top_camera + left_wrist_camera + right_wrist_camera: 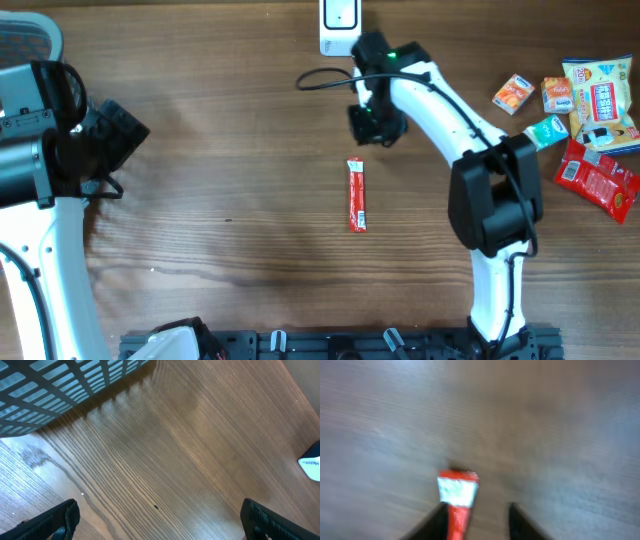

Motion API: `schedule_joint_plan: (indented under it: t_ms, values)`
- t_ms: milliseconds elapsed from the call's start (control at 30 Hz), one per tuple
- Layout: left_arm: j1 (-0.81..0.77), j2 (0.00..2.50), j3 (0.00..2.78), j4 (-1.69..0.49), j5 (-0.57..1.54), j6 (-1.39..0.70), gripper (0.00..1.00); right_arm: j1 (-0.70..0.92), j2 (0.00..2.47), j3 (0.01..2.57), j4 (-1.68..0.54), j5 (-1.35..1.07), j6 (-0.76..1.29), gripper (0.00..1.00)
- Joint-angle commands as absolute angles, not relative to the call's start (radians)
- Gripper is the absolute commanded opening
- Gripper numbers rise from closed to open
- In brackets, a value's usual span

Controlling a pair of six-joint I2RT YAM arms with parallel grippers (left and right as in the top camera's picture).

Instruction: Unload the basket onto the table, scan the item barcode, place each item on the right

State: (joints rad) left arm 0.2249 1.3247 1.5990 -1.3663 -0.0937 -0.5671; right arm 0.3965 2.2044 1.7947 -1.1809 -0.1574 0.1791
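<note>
Bare wood all round the red stick packet (357,195), room on both long sides. Beyond its far end hangs the right gripper (373,130); past that, scanner (340,25) and black cable (299,80). Snack packets (600,100) crowd the right edge.

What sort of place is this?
Probably a mock shop checkout on a lab table: a white scanner at the far edge, snack packets piled to one side, a red stick packet lying mid-table.
</note>
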Motion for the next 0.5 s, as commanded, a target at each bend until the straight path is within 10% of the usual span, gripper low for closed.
schedule_joint_plan:
  t_ms: [0,467]
  values:
    - [0.23,1.322,1.607,-1.367,-0.11,-0.581,1.0,0.401,2.177,1.724,-1.187,-0.231,0.158,1.0]
    - [0.23,1.322,1.607,-1.366,-0.11,-0.581,1.0,0.352,2.177,1.517,-0.974,-0.608,0.081,1.0]
